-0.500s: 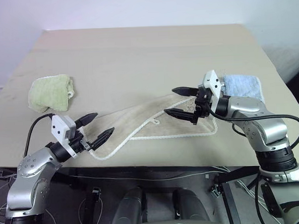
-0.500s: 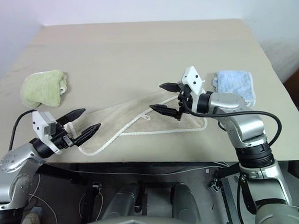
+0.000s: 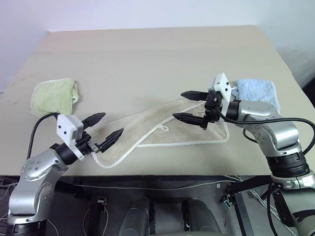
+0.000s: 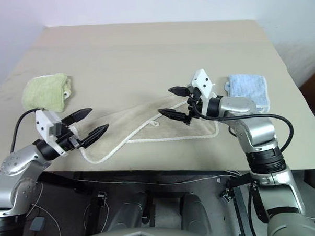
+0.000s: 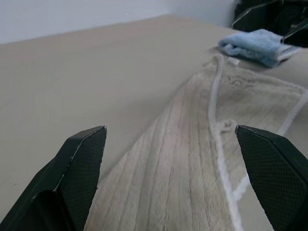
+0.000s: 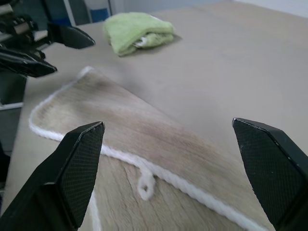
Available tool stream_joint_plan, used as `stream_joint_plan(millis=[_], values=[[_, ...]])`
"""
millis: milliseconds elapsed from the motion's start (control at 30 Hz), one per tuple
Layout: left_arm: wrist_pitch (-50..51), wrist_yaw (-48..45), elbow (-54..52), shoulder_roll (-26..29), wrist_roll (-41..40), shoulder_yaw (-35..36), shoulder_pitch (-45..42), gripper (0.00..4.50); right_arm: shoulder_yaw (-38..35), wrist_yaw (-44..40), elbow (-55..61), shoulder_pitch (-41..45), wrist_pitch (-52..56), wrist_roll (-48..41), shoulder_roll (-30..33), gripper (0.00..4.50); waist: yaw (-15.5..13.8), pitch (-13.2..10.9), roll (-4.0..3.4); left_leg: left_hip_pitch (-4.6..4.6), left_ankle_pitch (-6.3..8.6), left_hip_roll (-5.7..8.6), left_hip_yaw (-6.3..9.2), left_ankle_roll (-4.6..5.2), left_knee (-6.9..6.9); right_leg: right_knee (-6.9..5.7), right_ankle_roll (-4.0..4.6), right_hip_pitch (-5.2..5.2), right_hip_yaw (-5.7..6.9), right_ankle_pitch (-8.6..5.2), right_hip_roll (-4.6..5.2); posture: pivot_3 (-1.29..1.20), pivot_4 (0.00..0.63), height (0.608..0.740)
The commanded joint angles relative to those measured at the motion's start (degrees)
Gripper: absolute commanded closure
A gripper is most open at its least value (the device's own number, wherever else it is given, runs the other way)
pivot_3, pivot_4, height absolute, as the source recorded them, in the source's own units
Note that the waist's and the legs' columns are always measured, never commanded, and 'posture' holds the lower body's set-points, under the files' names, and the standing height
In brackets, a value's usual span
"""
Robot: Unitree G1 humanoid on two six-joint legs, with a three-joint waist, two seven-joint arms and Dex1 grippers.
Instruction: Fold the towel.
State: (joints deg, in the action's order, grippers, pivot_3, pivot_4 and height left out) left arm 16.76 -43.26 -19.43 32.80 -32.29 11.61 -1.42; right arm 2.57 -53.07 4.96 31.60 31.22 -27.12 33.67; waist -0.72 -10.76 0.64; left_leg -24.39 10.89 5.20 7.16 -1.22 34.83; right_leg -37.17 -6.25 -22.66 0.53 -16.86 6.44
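Because the fold has to be worked from both ends at once, the table (image 3: 144, 50) carries the beige towel (image 3: 147, 130) close to its near edge, within reach of both arms, while the green towel (image 3: 53, 97) on the left and the light blue towel (image 3: 257, 93) on the right sit bunched apart from it, seemingly parked out of the way. The beige towel lies already doubled along a slanting line: one layer is turned over so that it runs as a long wedge from the near left corner up toward the right, and the flat layer under it spreads to a squared corner just in front of the blue one. Its pile is ribbed in lengthwise stripes, a white corded hem traces every edge but the far slanting one, and a small white loop of that cord (image 6: 147, 185) sticks out midway along the turned-over edge. I can make out a small dark mark on its right part.

The left gripper (image 3: 106, 127) hangs over the towel's near left end with its fingers spread wide and nothing between them; the right gripper (image 3: 191, 107) hangs over the right part, likewise splayed and empty. Both appear to be lined up above the cloth, probably ready to pinch for a further fold, though neither touches it.
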Motion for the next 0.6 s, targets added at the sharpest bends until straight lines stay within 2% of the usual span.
stream_joint_plan(millis=[33, 367, 600], values=[[-0.15, 0.13, -2.02, -1.36, 0.36, -2.91, -1.93, 0.01, -0.78, 1.45, -2.49, 2.16, -2.97, 4.04, 1.70, 0.00, 0.06, 0.00, 0.00, 0.00, 0.00, 0.01, -0.02, 0.00, 0.00, 0.00, 0.00, 0.00, 0.00, 0.00, -0.01, 0.00, 0.150, 0.740], [-0.97, -0.92, -0.33, -3.23, 1.10, -4.89, -2.74, 0.01, 3.95, 1.46, -21.63, 11.72, -10.56, 16.78, 2.99, 0.00, 1.21, -0.02, -0.03, 0.02, -0.01, -0.04, -0.30, 0.01, -0.01, -0.14, -0.06, -0.13, -0.16, 0.03, -0.09, 0.00, 0.150, 0.740], [0.07, -1.55, -1.76, -2.97, 0.63, -6.08, -2.21, 0.01, 8.37, 2.93, -43.15, 20.59, -26.05, 28.61, 4.44, 0.00, 1.44, -0.02, -0.04, 0.03, 0.00, -0.03, -0.38, 0.03, 0.00, -0.14, -0.13, -0.14, -0.22, 0.07, -0.10, 0.00, 0.150, 0.740]])
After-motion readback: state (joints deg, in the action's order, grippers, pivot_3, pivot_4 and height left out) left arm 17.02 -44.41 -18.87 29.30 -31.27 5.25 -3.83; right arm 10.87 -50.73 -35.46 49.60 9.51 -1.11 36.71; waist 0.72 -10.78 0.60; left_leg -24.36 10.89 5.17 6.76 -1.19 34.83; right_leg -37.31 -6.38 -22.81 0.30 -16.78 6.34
